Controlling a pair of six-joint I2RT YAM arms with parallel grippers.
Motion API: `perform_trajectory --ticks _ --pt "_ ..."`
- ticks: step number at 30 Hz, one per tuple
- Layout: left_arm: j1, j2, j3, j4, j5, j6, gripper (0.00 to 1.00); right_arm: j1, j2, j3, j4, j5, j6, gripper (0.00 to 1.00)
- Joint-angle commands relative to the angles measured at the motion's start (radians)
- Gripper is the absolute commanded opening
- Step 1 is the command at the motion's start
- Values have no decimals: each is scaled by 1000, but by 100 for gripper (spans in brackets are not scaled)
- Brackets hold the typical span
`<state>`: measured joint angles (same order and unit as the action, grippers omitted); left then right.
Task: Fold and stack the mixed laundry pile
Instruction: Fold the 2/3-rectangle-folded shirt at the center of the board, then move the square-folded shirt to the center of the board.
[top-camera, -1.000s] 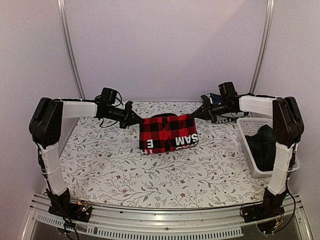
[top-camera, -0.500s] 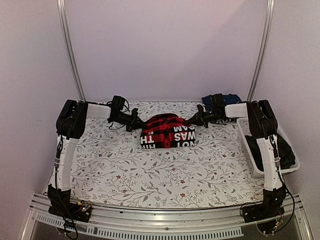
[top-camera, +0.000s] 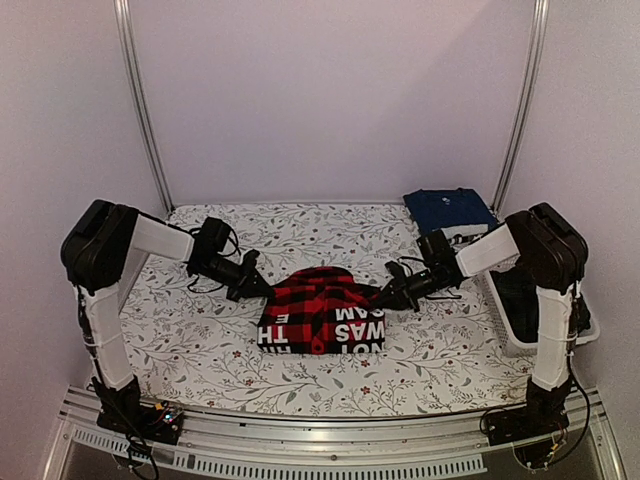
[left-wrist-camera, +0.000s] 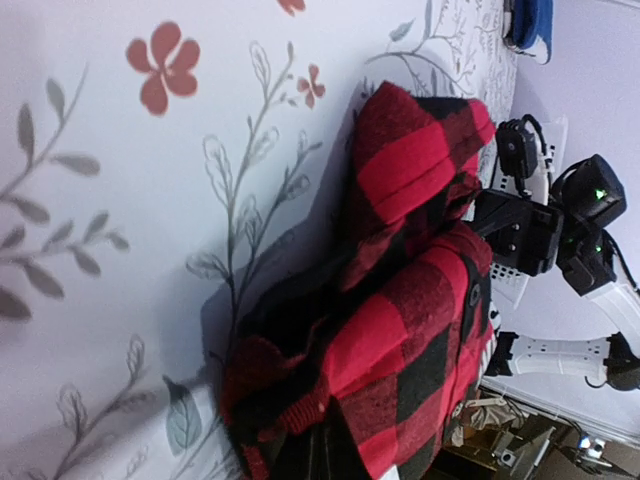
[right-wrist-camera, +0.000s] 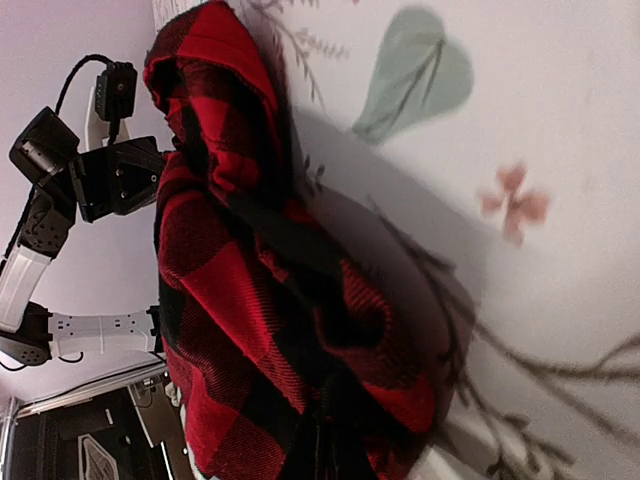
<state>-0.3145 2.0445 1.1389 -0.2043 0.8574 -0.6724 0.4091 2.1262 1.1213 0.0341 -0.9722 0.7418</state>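
Note:
A red-and-black checked flannel garment (top-camera: 320, 312) with white letters lies bunched at the table's middle. My left gripper (top-camera: 262, 288) is shut on its left edge and my right gripper (top-camera: 383, 296) is shut on its right edge. In the left wrist view the checked cloth (left-wrist-camera: 400, 330) wraps over my fingers, with the right arm (left-wrist-camera: 540, 225) beyond it. The right wrist view shows the same cloth (right-wrist-camera: 250, 300) folded around the fingers. A navy folded garment (top-camera: 447, 209) rests at the back right. A dark garment (top-camera: 525, 295) lies in the basket.
A white lattice basket (top-camera: 500, 300) stands at the right edge, beside the right arm. The floral table cloth (top-camera: 200, 340) covers the whole table. Metal frame posts (top-camera: 140, 100) rise at the back corners.
Both grippers have drawn the checked garment from the back of the table toward the near side and lower, and it now lies on the cloth.

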Motion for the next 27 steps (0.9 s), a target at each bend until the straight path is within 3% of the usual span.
perform_trajectory --ticks 1,5,10,21,27 --pt "-5 -169 -92 10 -9 31 0 4 -188 -89 -15 17 -17 0" --pt "-6 -225 -63 -29 -24 48 0 1 -260 -61 -69 22 -55 0" --pt "8 -181 29 -64 -42 73 0 -19 -241 28 -96 29 -65 0" --pt "46 132 239 37 2 45 0 -67 54 206 -42 83 -80 0" --pt "51 190 293 41 -1 67 0 -74 109 220 8 80 -70 0"
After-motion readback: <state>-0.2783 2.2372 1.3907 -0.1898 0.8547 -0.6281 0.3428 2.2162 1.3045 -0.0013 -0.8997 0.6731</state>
